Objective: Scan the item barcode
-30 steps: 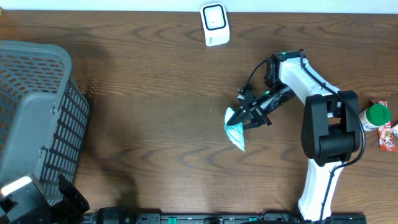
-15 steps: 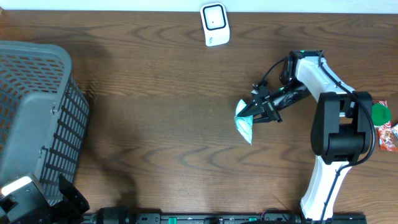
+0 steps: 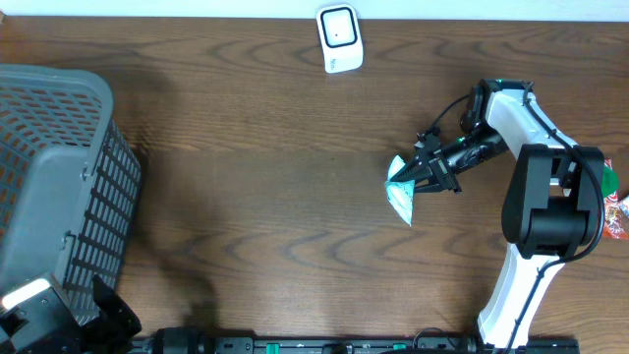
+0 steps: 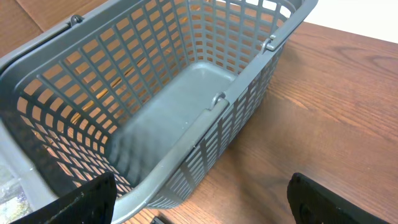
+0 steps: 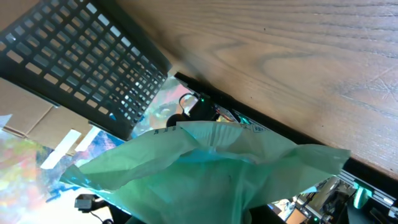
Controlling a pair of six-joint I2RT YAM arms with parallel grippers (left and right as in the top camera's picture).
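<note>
The item is a crumpled green and white packet (image 3: 400, 194), hanging above the table right of centre with my right gripper (image 3: 423, 175) shut on its upper edge. In the right wrist view the packet (image 5: 205, 180) fills the lower half and hides the fingers. No barcode shows on it in any view. The white scanner (image 3: 339, 38) stands at the table's back edge, well apart from the packet. My left gripper (image 4: 199, 208) is open with nothing between its fingers, high up by the grey basket (image 4: 186, 93).
The grey mesh basket (image 3: 59, 167) fills the left end of the table. At the far right edge, behind the right arm, sit a green-capped bottle (image 3: 609, 180) and a red packet (image 3: 616, 218). Bare wood lies between basket and packet.
My right arm has carried the packet to the right and slightly toward the back. The left arm has not moved.
</note>
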